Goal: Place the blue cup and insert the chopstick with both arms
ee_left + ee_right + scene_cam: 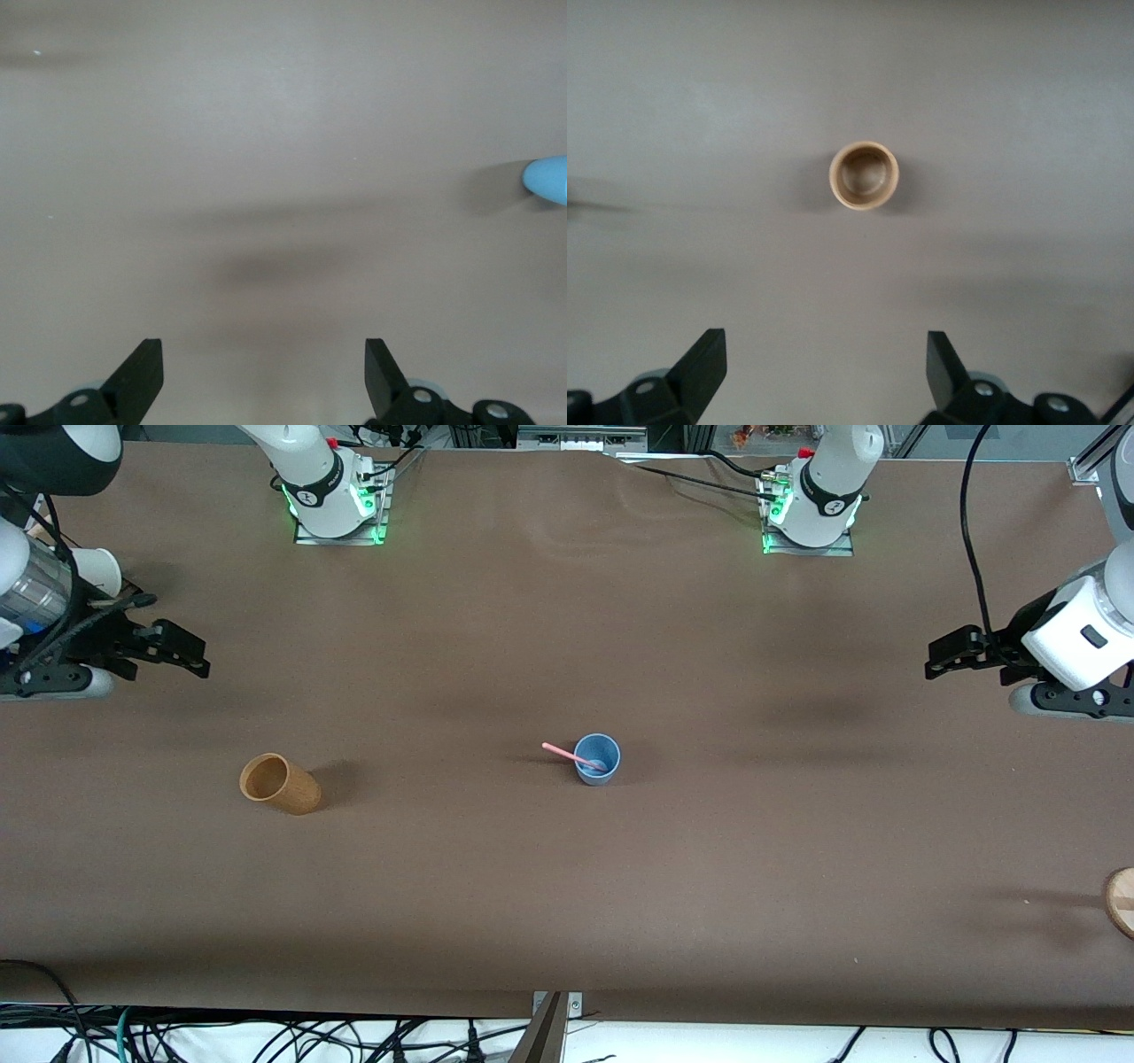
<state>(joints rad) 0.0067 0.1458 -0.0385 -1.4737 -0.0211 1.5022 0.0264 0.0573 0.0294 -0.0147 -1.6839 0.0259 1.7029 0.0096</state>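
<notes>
The blue cup (598, 759) stands upright near the middle of the brown table. The pale-pink chopstick (567, 754) rests in it, leaning over the rim toward the right arm's end. My left gripper (943, 657) hangs open and empty over the table at the left arm's end, well away from the cup. In the left wrist view its jaws (264, 354) are wide apart over bare table, with the blue cup's edge (549, 180) just in view. My right gripper (188, 657) is open and empty over the right arm's end. Its wrist view shows its jaws (826, 345) wide apart.
A tan-orange cup (279, 783) stands toward the right arm's end, a little nearer the front camera than the blue cup; it also shows in the right wrist view (864, 175). A white paper cup (97, 569) and a round wooden piece (1122, 902) sit at the table's ends.
</notes>
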